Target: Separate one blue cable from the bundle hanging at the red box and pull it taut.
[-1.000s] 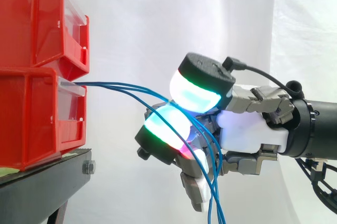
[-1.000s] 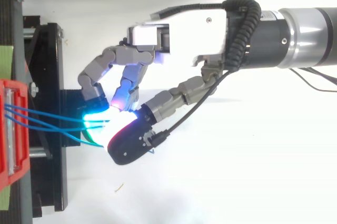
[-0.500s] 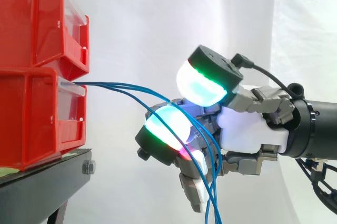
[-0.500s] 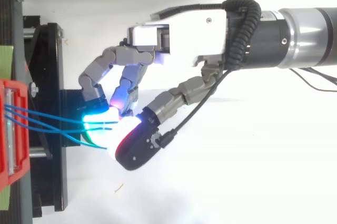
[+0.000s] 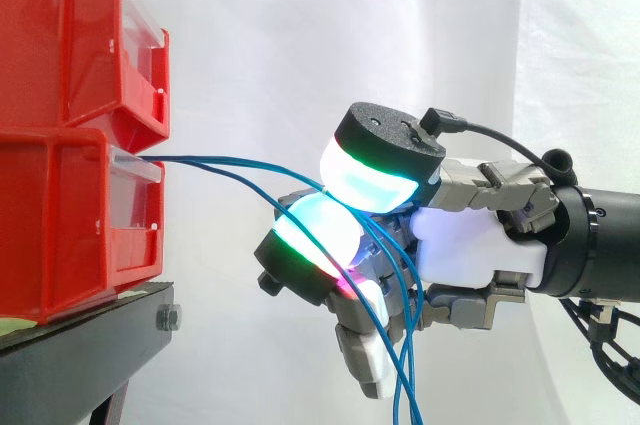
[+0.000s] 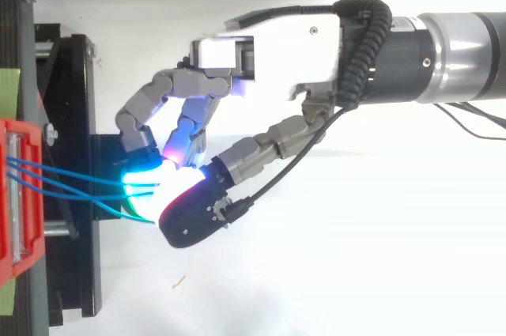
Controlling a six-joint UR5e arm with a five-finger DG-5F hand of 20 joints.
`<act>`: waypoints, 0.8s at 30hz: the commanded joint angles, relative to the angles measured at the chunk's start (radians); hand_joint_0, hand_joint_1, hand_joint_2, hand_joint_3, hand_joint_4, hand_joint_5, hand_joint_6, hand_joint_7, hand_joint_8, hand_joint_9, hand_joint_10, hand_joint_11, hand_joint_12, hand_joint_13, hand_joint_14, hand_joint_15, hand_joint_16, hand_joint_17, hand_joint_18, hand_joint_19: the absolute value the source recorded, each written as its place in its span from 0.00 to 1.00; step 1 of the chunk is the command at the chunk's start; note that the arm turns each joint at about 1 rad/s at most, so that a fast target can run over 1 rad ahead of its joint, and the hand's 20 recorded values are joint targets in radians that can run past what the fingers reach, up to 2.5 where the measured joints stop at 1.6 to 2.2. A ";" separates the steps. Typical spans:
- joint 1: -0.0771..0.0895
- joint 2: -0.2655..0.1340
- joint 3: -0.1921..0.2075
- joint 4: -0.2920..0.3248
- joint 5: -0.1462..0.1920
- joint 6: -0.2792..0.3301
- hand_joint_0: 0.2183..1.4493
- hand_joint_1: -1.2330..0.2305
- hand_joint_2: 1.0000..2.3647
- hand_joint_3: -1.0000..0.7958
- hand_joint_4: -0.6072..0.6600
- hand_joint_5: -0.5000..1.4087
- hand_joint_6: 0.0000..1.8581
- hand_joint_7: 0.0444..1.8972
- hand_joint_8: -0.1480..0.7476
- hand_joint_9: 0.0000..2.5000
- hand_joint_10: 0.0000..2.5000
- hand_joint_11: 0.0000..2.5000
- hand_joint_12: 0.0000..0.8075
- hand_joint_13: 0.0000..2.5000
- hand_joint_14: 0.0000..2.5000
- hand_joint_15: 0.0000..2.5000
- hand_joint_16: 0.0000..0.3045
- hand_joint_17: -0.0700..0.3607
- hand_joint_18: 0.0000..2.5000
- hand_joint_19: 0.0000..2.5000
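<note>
Several thin blue cables leave the front slot of the lower red box and run right, sagging slightly, into my hand. The thumb's glowing pad sits down on a cyan-green fingertip pad, and the cables pass between them. Past the pinch the cables drop over the curled fingers and hang down. From above, the blue cables span the gap from the red box to the fingertips of the hand. How many strands lie in the pinch I cannot tell.
A second red bin is stacked on the lower one. Both stand on a black stand at the left, with its frame under the fingertips in the top view. A white curtain hangs behind.
Half a second ago the thumb was lifted off the fingertip pad. It has come back down onto the cables, and the hand has stayed where it was.
</note>
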 commanded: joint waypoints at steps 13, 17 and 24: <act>0.003 0.000 -0.001 -0.004 0.014 0.063 0.42 0.24 0.01 0.36 0.55 0.16 0.50 0.60 0.57 0.34 0.01 0.35 0.50 0.38 0.01 0.22 0.16 0.41 0.39 0.21; 0.005 0.000 0.000 -0.004 0.020 0.107 0.40 0.26 0.00 0.30 0.59 0.16 0.50 0.58 0.57 0.34 0.01 0.34 0.49 0.38 0.01 0.22 0.15 0.41 0.39 0.21; 0.003 0.000 0.000 -0.006 0.020 0.115 0.29 0.42 0.00 0.28 0.62 0.18 0.48 0.57 0.59 0.37 0.01 0.33 0.50 0.40 0.01 0.22 0.16 0.42 0.40 0.23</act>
